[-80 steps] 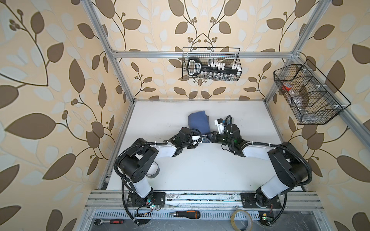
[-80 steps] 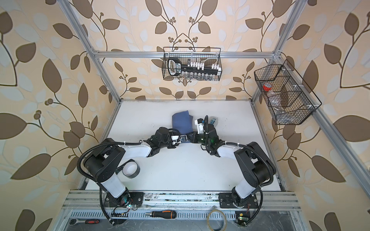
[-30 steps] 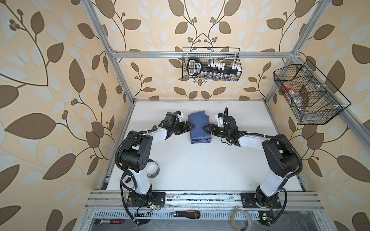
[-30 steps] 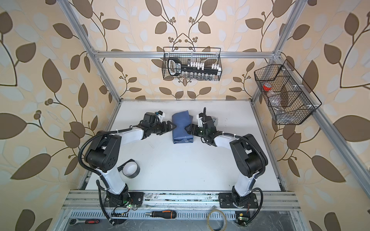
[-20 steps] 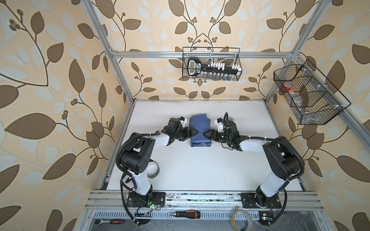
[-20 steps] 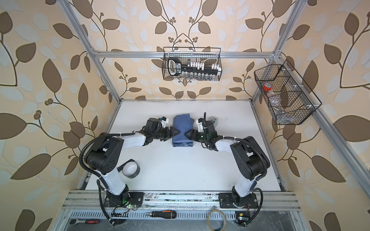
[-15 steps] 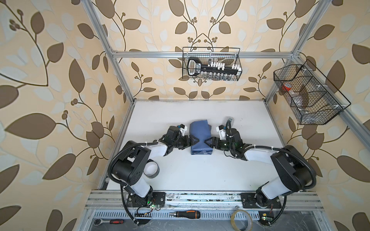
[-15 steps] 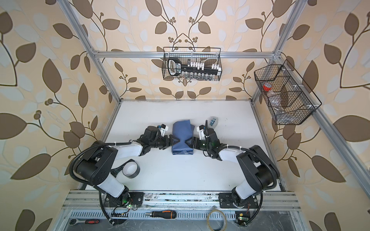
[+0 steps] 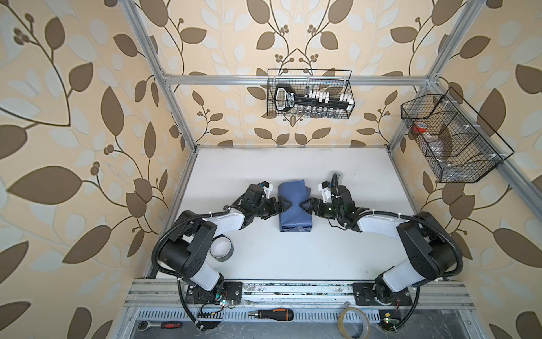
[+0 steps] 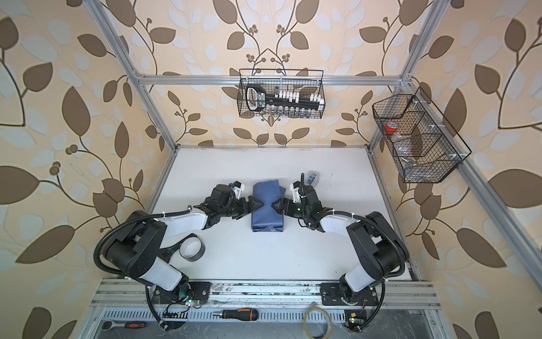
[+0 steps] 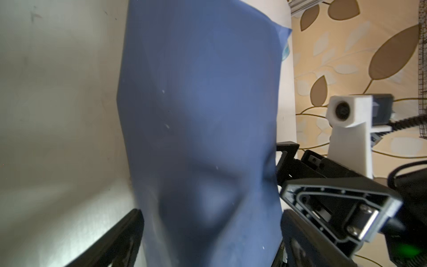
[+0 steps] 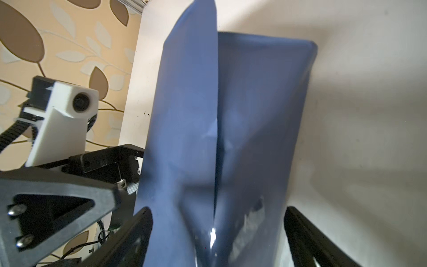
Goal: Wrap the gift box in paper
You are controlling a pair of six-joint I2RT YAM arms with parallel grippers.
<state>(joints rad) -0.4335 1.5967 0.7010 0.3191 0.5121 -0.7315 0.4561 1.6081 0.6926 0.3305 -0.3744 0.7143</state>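
Inspector: Left gripper, condition?

Assessor: It is at the left side of the paper, with its jaws spread wide and the wrapped bundle between them. In the left wrist view, one of its fingers lies right against the paper's edge. I cannot tell whether it presses.

Inspector: Right gripper?

Assessor: It is mirrored on the right side, jaws equally wide about the bundle, fingers just beside the paper. I cannot tell whether it has a hold.

Inspector: Location of the goods?

Assessor: The paper, dusky blue face out, sits mid-counter between the two grippers. The gift box is not visible because the paper covers it. The near end is folded flat. The far end is looser, with a flap showing at the right.

Inspector: Other items?

Assessor: A tape roll lies beside the left arm. A small tape dispenser sits behind the right gripper, apart from the paper.
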